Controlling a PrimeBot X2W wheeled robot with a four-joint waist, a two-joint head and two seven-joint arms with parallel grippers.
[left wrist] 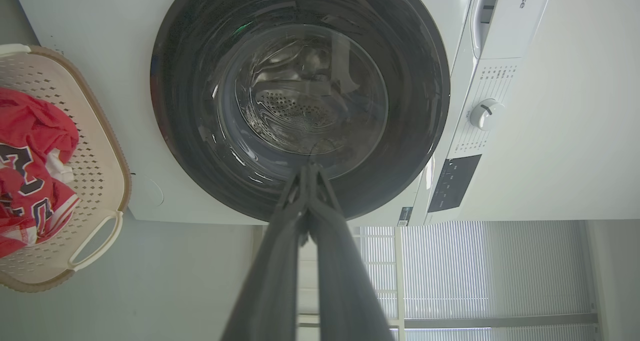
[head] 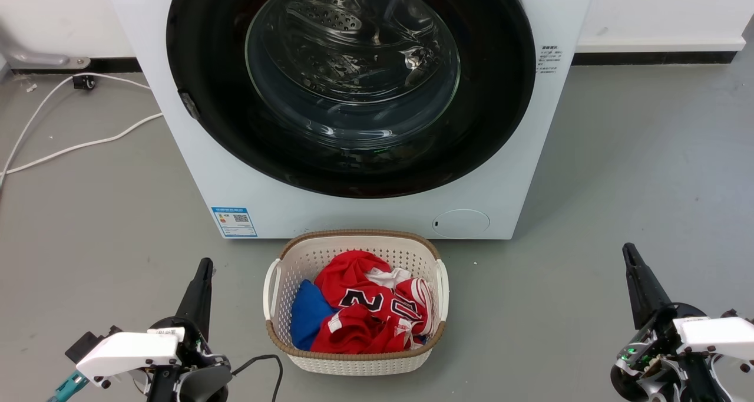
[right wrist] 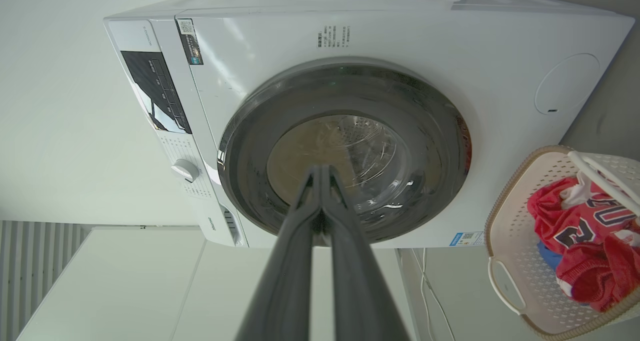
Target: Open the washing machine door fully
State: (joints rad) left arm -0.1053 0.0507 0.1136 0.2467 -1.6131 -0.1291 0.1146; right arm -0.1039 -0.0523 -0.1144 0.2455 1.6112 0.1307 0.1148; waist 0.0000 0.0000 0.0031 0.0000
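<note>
Resting low at the near left, the left pincer [head: 204, 270] has its fingers pressed together on nothing. The right pincer [head: 630, 254], near right, is pressed together and empty too. Between them stands a laundry basket [head: 359, 236] of red clothes [head: 359, 307]. Beyond it, the washing machine door [head: 351, 78] lies closed against the washing machine [head: 283, 207].

Our left gripper [head: 206, 264], two long dark tapered fingers, white wrist shell [head: 126, 350] with dark screws, small label, black cable [head: 263, 358], teal plug [head: 68, 385], our right gripper [head: 629, 250] alike, green light [head: 631, 350] inside
</note>
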